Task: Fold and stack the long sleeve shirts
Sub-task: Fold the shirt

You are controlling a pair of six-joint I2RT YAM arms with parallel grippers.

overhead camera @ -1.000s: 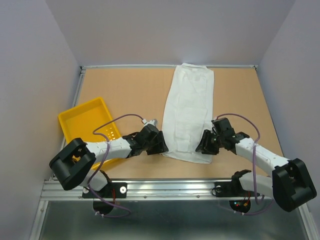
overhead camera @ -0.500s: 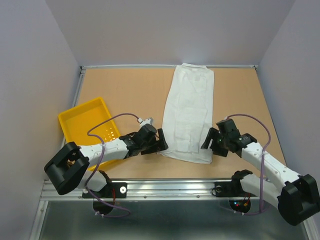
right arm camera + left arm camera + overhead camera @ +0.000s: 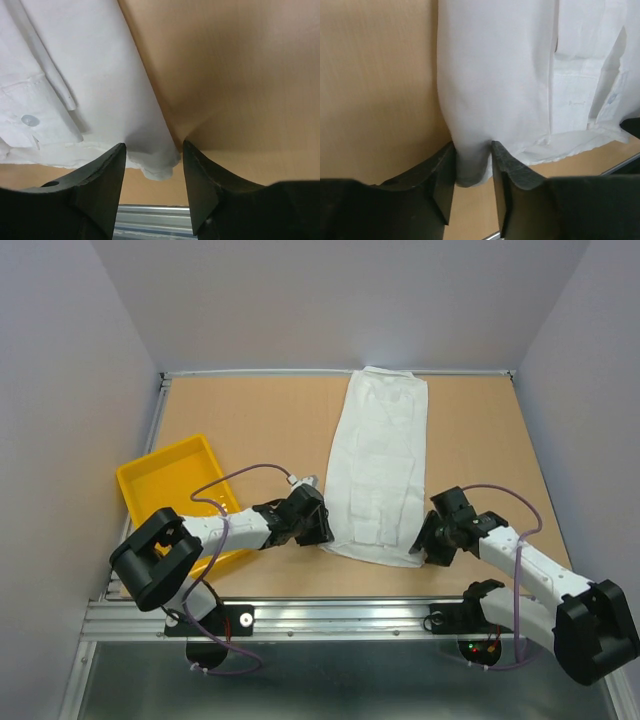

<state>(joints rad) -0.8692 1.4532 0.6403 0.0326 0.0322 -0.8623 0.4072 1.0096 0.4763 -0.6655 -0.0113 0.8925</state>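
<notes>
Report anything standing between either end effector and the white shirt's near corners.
Nothing visible does. The left end effector straddles the white shirt's near left corner, and the right end effector straddles the near right corner, jaws open. The yellow tray sits to the left, apart from the shirt.

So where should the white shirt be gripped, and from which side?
By its two near corners, low from the table's near side. The white shirt lies flat in a long strip; left end effector and right end effector each bracket a corner.
</notes>
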